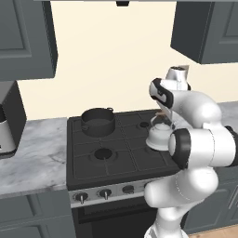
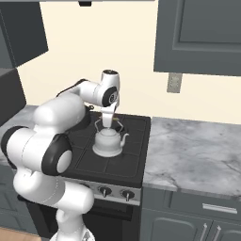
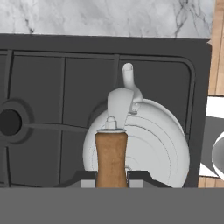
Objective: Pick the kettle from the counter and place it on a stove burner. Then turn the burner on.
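The white-silver kettle [image 1: 157,138] [image 2: 108,141] [image 3: 148,140] is over the front right part of the black stove, and I cannot tell whether it touches the grates. My gripper [image 2: 108,123] [image 3: 111,178] reaches straight down and is shut on the kettle's arched brown wooden handle [image 3: 111,153]. The spout points toward the marble counter [image 2: 197,146] [image 3: 109,15]. The kettle hides the stove burner beneath it. An uncovered stove burner [image 1: 103,154] [image 3: 8,122] lies to its left. My arm covers part of the kettle in the left base view.
A dark grey pot [image 1: 97,121] stands on the back left burner. Stove knobs [image 1: 82,198] [image 2: 104,190] line the front panel. A dark appliance [image 1: 7,125] stands on the left counter [image 1: 32,155]. Upper cabinets [image 2: 197,35] hang above.
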Available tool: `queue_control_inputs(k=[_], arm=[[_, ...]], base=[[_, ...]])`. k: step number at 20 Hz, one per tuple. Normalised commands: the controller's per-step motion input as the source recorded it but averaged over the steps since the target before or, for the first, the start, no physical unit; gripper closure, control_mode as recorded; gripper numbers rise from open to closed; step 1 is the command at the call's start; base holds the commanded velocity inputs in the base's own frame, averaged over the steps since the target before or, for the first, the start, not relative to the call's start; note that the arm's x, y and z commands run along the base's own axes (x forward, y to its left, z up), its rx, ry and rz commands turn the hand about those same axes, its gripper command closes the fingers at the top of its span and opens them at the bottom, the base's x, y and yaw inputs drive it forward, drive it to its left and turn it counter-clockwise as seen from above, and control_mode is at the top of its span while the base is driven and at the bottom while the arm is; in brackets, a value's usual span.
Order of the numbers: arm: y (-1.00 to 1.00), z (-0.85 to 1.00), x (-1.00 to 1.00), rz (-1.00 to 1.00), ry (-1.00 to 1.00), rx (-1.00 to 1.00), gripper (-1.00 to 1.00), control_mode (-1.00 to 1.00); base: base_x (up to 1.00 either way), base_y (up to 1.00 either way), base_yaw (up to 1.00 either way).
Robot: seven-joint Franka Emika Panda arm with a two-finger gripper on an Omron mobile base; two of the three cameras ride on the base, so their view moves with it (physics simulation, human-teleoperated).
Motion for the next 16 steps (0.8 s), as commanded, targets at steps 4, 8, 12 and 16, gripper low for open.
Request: queue_control_inputs(k=[4, 8, 12, 16], arm=[[0.0, -0.1, 0.11, 0.0, -0.02, 0.0, 1.0, -1.0], [0.0, -0.11, 0.07, 0.0, -0.02, 0.0, 1.0, -1.0], [0.0, -0.09, 0.05, 0.0, -0.02, 0.0, 1.0, -1.0], [0.0, -0.1, 0.06, 0.0, -0.03, 0.0, 1.0, -1.0]], base=[[0.0, 0.0, 0.0], [0.0, 0.0, 0.0], [0.0, 0.0, 0.0], [0.0, 0.0, 0.0]])
